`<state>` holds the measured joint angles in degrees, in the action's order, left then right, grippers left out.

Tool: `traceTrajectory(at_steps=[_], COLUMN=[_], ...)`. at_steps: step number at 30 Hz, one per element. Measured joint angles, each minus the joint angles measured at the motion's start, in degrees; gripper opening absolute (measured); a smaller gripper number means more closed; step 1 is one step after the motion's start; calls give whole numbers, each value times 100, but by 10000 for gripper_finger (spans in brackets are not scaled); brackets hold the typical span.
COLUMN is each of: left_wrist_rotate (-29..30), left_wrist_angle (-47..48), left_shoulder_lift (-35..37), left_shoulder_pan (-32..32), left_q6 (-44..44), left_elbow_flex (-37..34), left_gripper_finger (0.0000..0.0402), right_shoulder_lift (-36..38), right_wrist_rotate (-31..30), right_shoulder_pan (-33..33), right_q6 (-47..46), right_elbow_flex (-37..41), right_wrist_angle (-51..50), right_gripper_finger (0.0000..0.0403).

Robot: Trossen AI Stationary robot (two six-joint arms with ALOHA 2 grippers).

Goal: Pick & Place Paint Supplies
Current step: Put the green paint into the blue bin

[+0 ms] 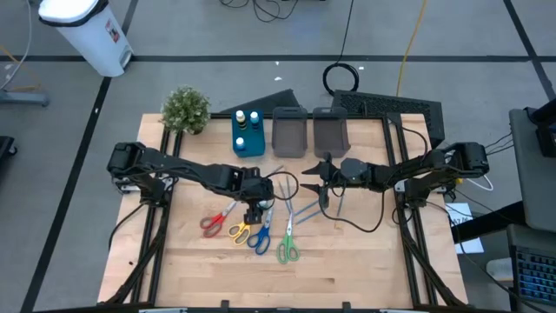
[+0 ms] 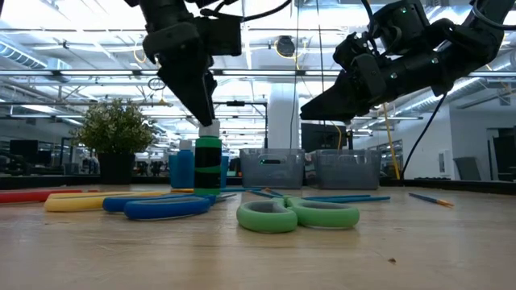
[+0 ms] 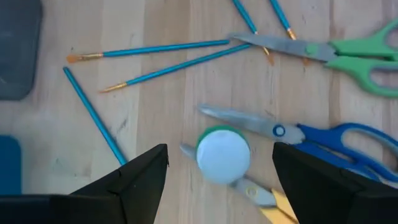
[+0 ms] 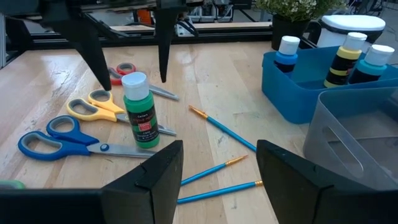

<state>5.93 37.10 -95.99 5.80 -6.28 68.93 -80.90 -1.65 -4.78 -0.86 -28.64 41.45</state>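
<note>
Fingers of the left hand stand spread on either side of a green paint bottle that stands upright on the table among the scissors; picking looks in hand, so next they need to press onto it and lift. Off to the side, the right hand hovers spread and empty, while the blue bin holds three bottles and the grey bins look empty.

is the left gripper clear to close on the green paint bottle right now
Probably yes. The left gripper hangs open right above the green paint bottle, a finger on each side of its white cap, nothing between. The scissors lie flat around its base.
</note>
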Motion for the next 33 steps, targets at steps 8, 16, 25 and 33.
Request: traceTrajectory(at_steps=[8,16,25,33], left_wrist_rotate=[9,11,13,13], left_wrist_angle=[-2,3,7,10], left_shoulder_lift=[-103,-96,-96,-96], left_shoulder_pan=[-9,-9,-9,-9], left_q6=[20,76,212,258], left_elbow_flex=[4,4,4,4], left_gripper_finger=[294,294,294,294], right_shoulder_lift=[0,0,0,0], right_wrist_rotate=[-2,0,-2,-2], right_shoulder_pan=[0,-1,0,-2], right_q6=[0,0,-2,0], right_elbow_flex=[0,0,0,0], right_wrist_angle=[-6,-2,-6,-6], right_gripper_finger=[196,196,196,196])
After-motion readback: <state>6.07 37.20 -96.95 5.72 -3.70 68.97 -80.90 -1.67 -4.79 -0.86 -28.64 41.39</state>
